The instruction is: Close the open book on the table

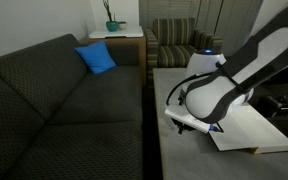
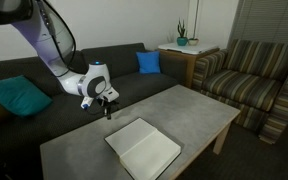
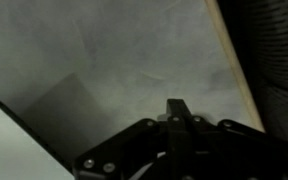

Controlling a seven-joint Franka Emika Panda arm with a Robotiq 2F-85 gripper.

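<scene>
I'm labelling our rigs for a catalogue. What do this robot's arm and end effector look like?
The white, rounded-shell robot arm has dark bands at its joints, and a thin black cable loops alongside it. Its bulbous white wrist carries a black end effector built of linked bars.

The wrist view's edge cuts off the book [image 3: 9, 150] at 8 o'clock, and in an exterior view the arm [image 1: 224, 95] covers part of it.
</scene>
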